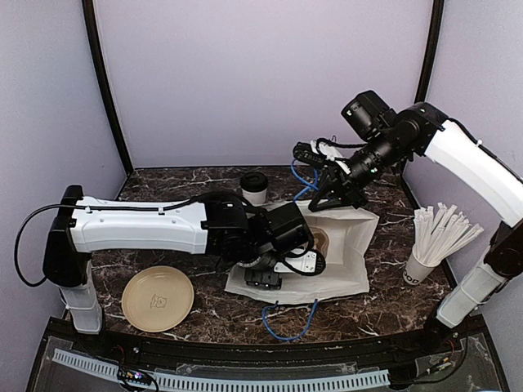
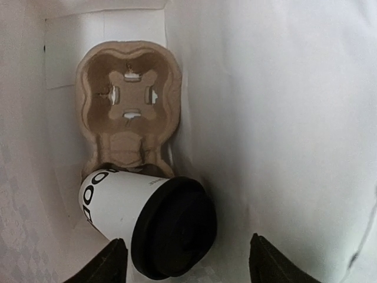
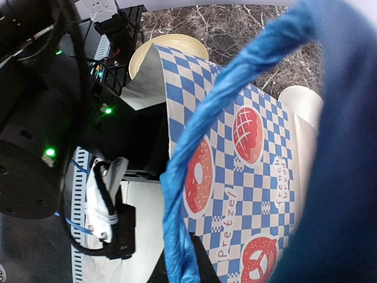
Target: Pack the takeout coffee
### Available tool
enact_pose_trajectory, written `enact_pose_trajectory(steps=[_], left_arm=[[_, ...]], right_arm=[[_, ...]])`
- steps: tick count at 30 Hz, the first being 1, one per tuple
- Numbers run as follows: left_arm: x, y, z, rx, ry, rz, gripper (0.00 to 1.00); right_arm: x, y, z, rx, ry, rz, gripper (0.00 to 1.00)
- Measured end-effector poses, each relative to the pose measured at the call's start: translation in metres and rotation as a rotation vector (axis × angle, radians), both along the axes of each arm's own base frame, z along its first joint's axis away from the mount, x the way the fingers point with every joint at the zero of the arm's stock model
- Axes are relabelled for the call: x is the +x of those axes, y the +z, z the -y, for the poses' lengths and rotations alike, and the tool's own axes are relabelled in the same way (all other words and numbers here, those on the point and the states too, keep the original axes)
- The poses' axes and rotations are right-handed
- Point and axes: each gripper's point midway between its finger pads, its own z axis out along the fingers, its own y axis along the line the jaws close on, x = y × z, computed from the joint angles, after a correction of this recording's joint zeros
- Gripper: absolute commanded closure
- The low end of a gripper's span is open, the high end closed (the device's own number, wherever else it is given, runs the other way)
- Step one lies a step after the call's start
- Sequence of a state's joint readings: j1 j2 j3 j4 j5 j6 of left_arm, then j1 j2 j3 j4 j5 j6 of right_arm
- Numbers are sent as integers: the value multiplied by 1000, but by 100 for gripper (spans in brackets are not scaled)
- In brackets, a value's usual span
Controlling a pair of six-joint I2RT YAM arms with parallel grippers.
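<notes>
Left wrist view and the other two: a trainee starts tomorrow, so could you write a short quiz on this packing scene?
1. True or false: the lidded cup inside the bag stands upright in the carrier.
2. Short answer: which gripper is shut on the bag's blue handle?
3. Fill in: the left gripper has its jaws ____.
Key: 1 false, it lies on its side; 2 the right gripper; 3 open.
</notes>
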State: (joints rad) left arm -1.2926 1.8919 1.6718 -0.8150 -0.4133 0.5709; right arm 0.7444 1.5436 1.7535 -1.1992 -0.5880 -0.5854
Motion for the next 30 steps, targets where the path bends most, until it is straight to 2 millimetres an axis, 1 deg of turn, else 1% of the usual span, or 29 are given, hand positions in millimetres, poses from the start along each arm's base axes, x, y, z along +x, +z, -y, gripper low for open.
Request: enact_pose_trajectory(steps=[1, 7, 9, 12, 15, 17, 20, 23, 27, 30], left_arm=[[6, -1, -3, 9, 14, 0, 34], [28, -6, -16, 33, 68, -7, 37], [31, -9, -18, 42, 74, -8, 37], [34, -14, -19, 58, 75, -7, 34], [36, -18, -20, 73, 76, -2, 33], [38, -20, -20, 77, 76, 0, 36], [39, -23, -20, 86, 75, -3, 45], [39, -25, -20, 88, 72, -9, 52], [37, -23, -18, 76, 72, -25, 54], [36, -11, -12, 41, 72, -36, 55]], right_arm=[[0, 0, 0, 1, 0, 0, 96], [1, 5, -2, 8, -1, 1, 96], [2, 7, -3, 14, 1, 3, 96], [1, 10, -5, 22, 8, -3, 96], [0, 11, -5, 25, 13, -9, 96], [-2, 11, -5, 22, 17, -18, 96], [-3, 11, -5, 23, 22, -24, 96], [-3, 11, -6, 23, 23, -26, 96], [-3, 11, -6, 23, 23, -25, 97], [-2, 9, -6, 19, 23, -24, 97]])
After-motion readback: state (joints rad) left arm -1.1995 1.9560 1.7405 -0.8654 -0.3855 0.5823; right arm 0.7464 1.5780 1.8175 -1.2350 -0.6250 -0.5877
